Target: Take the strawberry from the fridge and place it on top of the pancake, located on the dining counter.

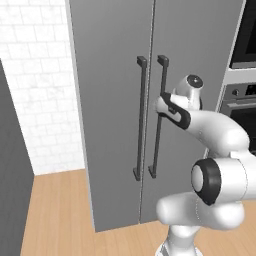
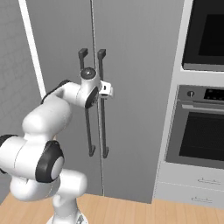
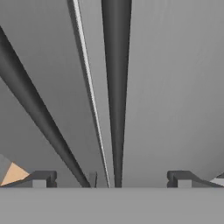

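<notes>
The fridge (image 1: 110,100) (image 2: 140,78) is a tall grey cabinet, and both of its doors are closed. Two long dark bar handles run down either side of the centre seam. My gripper (image 1: 162,99) (image 2: 106,90) is at the upper part of the right door's handle (image 1: 157,135) (image 2: 104,131). In the hand view that handle (image 3: 116,87) runs between my fingertips (image 3: 41,178), with the gripper (image 3: 111,177) open in front of it and not clamped. The left door's handle (image 3: 35,109) passes to one side. The strawberry is hidden behind the doors. The pancake and the dining counter are out of view.
A built-in oven stack (image 2: 201,131) (image 1: 245,95) stands right of the fridge, with drawers (image 2: 192,186) beneath it. A white tiled wall (image 1: 35,100) and a dark grey panel (image 1: 10,175) are to the left. Wood floor (image 1: 55,215) lies in front.
</notes>
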Controlling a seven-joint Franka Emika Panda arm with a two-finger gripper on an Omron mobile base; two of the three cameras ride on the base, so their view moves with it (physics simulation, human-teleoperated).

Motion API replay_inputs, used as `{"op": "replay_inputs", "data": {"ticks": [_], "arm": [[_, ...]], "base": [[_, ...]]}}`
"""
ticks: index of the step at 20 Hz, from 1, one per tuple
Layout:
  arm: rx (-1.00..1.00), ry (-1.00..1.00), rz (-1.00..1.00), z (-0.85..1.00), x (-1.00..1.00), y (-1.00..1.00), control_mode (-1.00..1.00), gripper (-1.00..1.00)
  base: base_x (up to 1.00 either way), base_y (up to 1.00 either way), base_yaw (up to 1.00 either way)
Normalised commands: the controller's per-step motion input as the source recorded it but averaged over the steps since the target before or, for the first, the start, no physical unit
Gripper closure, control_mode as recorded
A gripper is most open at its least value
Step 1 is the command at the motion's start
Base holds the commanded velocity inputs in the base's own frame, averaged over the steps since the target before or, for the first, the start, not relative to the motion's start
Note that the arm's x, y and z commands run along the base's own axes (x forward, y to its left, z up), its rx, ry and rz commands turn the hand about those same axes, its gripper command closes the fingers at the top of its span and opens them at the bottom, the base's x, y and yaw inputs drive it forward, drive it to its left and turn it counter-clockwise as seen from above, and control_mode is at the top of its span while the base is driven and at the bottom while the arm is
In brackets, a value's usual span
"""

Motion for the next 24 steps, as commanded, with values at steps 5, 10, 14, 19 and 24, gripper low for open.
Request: {"op": "replay_inputs", "data": {"ticks": [5,10,14,19,24], "arm": [[0.00,-0.03,-0.01,-0.15,0.58,0.00,-1.00,-1.00],[0.00,-0.02,0.00,-0.15,0.59,-0.01,-1.00,-1.00],[0.01,-0.01,0.00,-0.10,0.48,-0.12,-1.00,-1.00],[0.00,-0.12,0.00,-0.12,0.31,-0.04,-1.00,-1.00],[0.00,-0.10,0.00,-0.05,0.31,0.00,-1.00,1.00]], "base": [[0.00,0.00,0.00],[0.00,0.00,0.00],[0.00,0.00,0.00],[0.00,0.00,0.00],[0.00,0.00,0.00]]}}
